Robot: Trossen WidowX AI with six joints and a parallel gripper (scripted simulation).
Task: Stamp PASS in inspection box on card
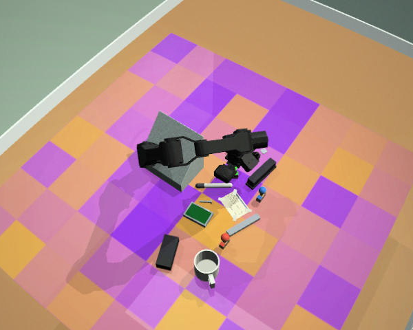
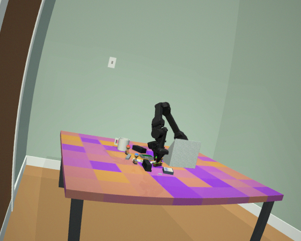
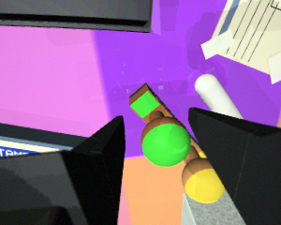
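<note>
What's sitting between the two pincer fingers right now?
In the wrist view, the green-knobbed stamp sits in the gap between the open pincer fingers, untouched; the yellow-knobbed stamp lies by the right finger.

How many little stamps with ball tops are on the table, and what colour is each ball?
Green ball stamp: 1
Yellow ball stamp: 1
Blue ball stamp: 1
Red ball stamp: 1
Total: 4

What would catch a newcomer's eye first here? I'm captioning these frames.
The black arm bent low from its grey block, open fingers straddling a green-knobbed stamp with a yellow-knobbed one beside it. Then the checkered purple-and-orange table and the white mug at the clutter's edge.
</note>
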